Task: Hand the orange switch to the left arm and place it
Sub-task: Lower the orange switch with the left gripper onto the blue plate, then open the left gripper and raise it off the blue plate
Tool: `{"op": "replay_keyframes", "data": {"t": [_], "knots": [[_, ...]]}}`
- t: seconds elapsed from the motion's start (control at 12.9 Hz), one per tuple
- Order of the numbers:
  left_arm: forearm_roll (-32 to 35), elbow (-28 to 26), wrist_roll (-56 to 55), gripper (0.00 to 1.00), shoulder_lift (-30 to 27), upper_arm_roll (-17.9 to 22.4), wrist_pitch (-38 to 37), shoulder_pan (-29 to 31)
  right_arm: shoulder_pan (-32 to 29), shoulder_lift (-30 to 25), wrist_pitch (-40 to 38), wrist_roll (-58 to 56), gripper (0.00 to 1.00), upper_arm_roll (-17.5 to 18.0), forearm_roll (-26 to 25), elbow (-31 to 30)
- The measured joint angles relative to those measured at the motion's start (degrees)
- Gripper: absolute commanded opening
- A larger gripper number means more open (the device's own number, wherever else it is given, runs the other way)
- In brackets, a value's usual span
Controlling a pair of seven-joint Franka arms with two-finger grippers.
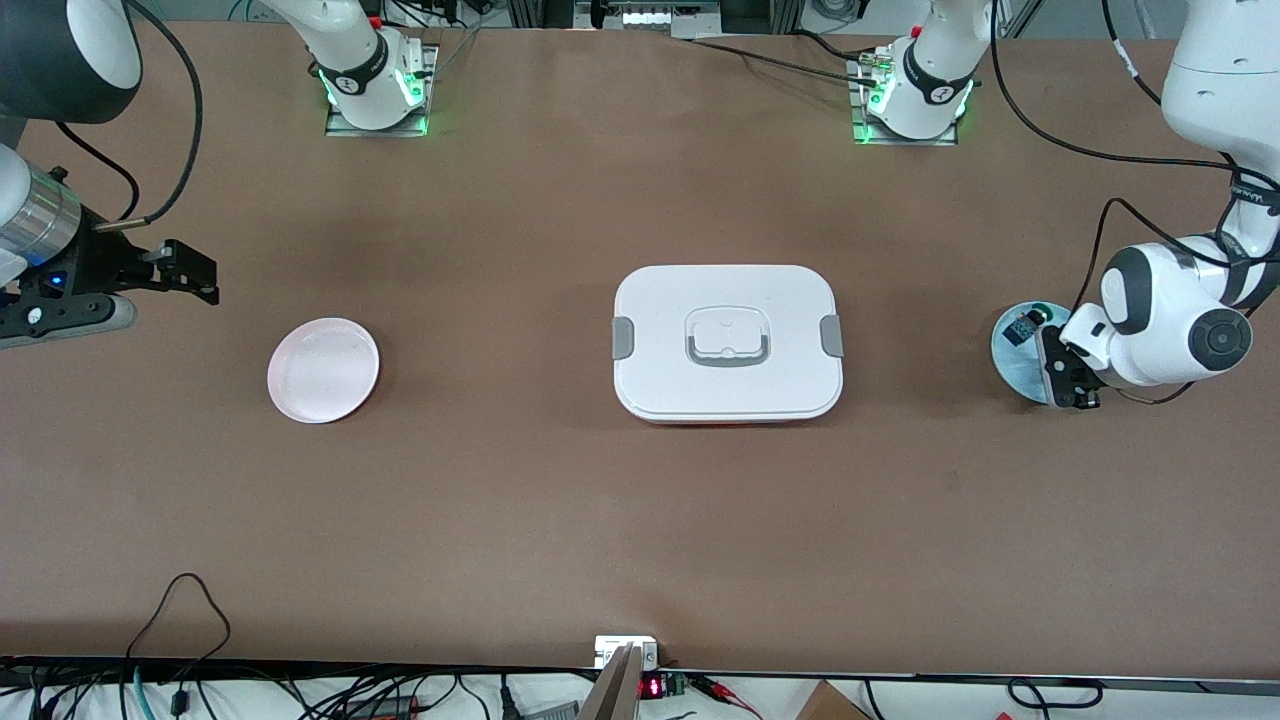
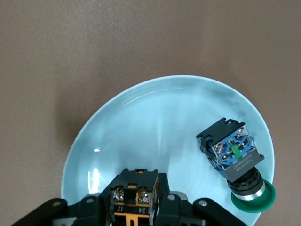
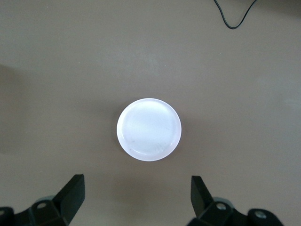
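Note:
My left gripper (image 1: 1070, 378) is low over a light blue plate (image 1: 1012, 362) at the left arm's end of the table. In the left wrist view the gripper (image 2: 133, 200) is shut on the orange switch (image 2: 133, 187), a small black block with orange sides, held over the plate (image 2: 155, 122). I cannot tell whether the switch touches the plate. The switch is hidden in the front view. My right gripper (image 1: 190, 272) is open and empty in the air at the right arm's end; its fingers (image 3: 73, 193) stand wide apart. The white box (image 1: 728, 343) lies at the table's middle.
A blue-and-black component with a green cap (image 2: 235, 157) lies on the blue plate beside the held switch; it also shows in the front view (image 1: 1024, 327). An empty pink plate (image 1: 323, 370) lies toward the right arm's end, below the right gripper in its wrist view (image 3: 148, 129).

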Motion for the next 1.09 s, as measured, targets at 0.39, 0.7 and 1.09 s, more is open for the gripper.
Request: {"op": "replay_keyframes", "data": {"t": [0.39,0.7,1.09], "knots": [[0.0,0.0,3.6,1.0,-0.1,-1.4,0.2,1.6,0.0,0.2,0.0,0.0,1.0,0.3,-0.2,0.0],[0.0,0.3,4.6,1.0,-2.2,-3.1,-2.8,2.9,-0.3,0.3,0.1,0.0,1.0,0.2,-0.2,0.0],[0.0,9.6,0.4,1.0,-7.7,-4.6,-22.8,2.9,-0.2,0.3,0.1,0.1,1.0,0.5,-0.2,0.0]]}}
